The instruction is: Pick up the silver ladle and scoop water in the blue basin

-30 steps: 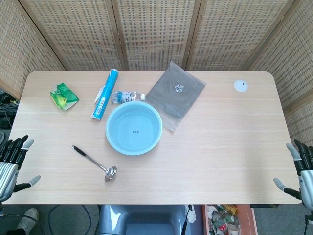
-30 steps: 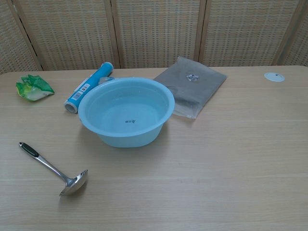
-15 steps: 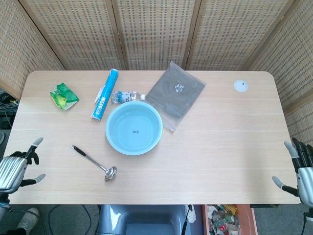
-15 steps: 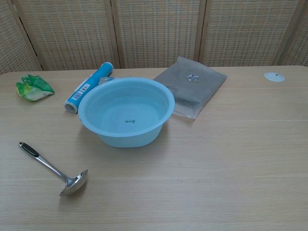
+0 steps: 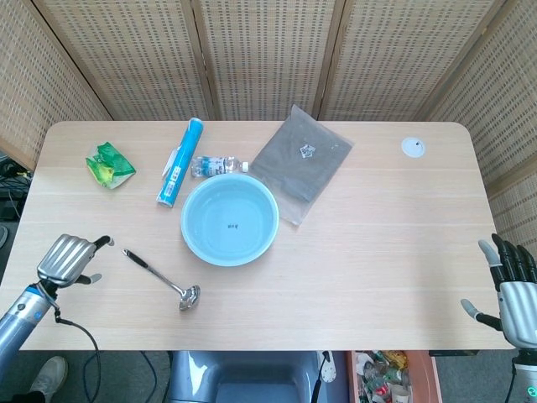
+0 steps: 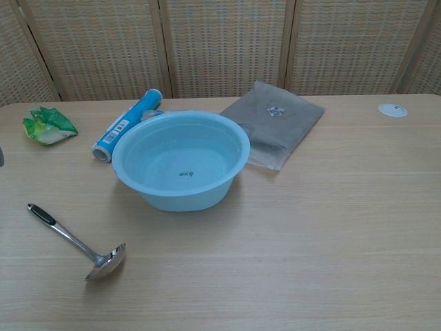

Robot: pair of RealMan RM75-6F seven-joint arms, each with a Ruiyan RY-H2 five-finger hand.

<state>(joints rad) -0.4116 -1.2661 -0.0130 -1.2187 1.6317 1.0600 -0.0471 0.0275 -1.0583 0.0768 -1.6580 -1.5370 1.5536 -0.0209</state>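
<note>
The silver ladle lies flat on the table, its black-tipped handle pointing far-left and its bowl toward the front edge; the chest view shows the ladle at lower left. Just right of it stands the blue basin with water in it, also seen as the basin in the chest view. My left hand hovers over the table's left front, a short way left of the handle tip, back upward, holding nothing. My right hand is off the table's right front corner, fingers spread and empty.
Behind the basin lie a blue roll, a small water bottle and a grey bag. A green packet sits far left and a white disc far right. Wicker screens close off the back.
My left hand has come in from beyond the table's left front edge, over the table and closer to the ladle's handle. The right hand has barely shifted. The ladle has not moved.
</note>
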